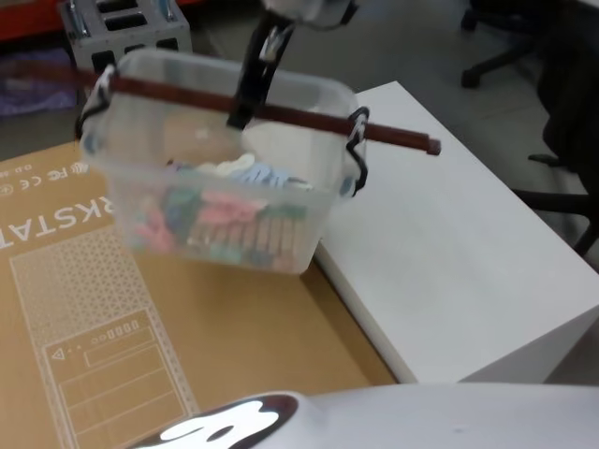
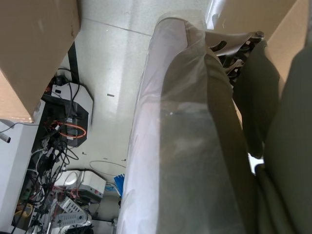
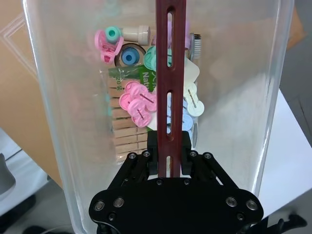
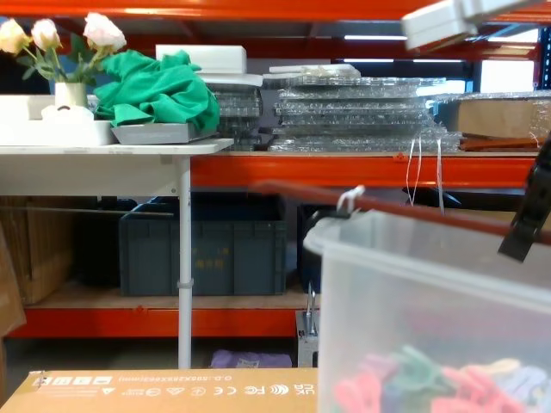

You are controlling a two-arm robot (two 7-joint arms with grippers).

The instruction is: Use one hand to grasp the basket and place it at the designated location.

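Observation:
The basket (image 1: 140,178) is a translucent whitish tub with pink, teal and wooden clips inside. It hangs tilted over the seam between the brown cardboard and the white table. My right gripper (image 1: 241,114) comes down from above and is shut on the reddish-brown bar handle (image 1: 299,112) near its middle. In the right wrist view the black fingers (image 3: 151,146) pinch the slotted handle (image 3: 170,73) above the clips, with the basket wall (image 3: 58,122) around them. The chest view has the basket (image 4: 413,292) large at lower right, its handle (image 4: 413,211) and the right gripper (image 4: 523,228) above it. My left arm is parked low, its camera facing the floor.
Brown printed cardboard (image 1: 234,346) lies flat under and in front of the basket. A white table (image 1: 449,253) stands to the right. A grey crate (image 1: 126,23) sits behind, and office chairs (image 1: 562,112) at far right. Orange shelving with a dark crate (image 4: 202,245) lies ahead.

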